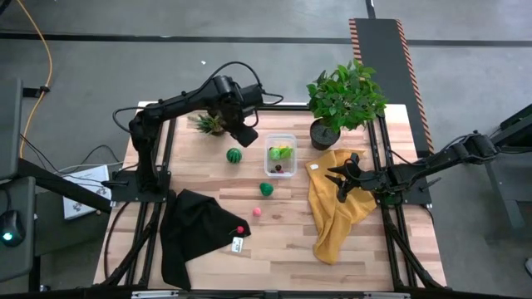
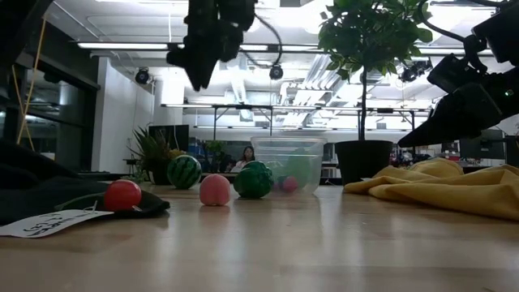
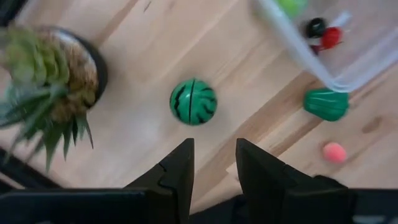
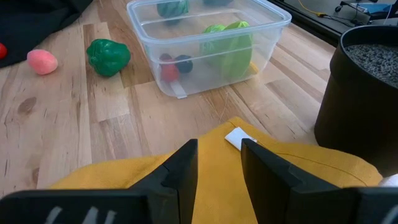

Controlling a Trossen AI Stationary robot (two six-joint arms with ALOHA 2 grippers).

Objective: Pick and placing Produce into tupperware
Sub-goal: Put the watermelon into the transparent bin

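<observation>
the left gripper [image 1: 247, 133] hangs above the worktop [image 1: 283, 241], between the small spiky plant [image 1: 208, 124] and the tupperware [image 1: 280, 155], with its jaws a little apart and holding nothing. the striped melon [image 3: 193, 101] lies on the bare wood just ahead of these jaws and below them, so the coming move is, i think, a short reach forward and down onto it. the melon is round, so it has no long axis and the jaws can take it from any angle; the gap between them looks narrower than the ball and may need to widen first. the tupperware stands just beside the melon and already holds a light-green piece and some small red and dark ones. a dark-green piece [image 1: 266, 189] and a pink piece [image 1: 257, 212] lie nearer the front edge, and a red one [image 1: 240, 230] rests on the black cloth [image 1: 191, 232]. the right gripper [image 1: 342, 184] waits over the yellow cloth [image 1: 337, 212], jaws slightly apart and empty, clearly farther from the melon than the left one.
</observation>
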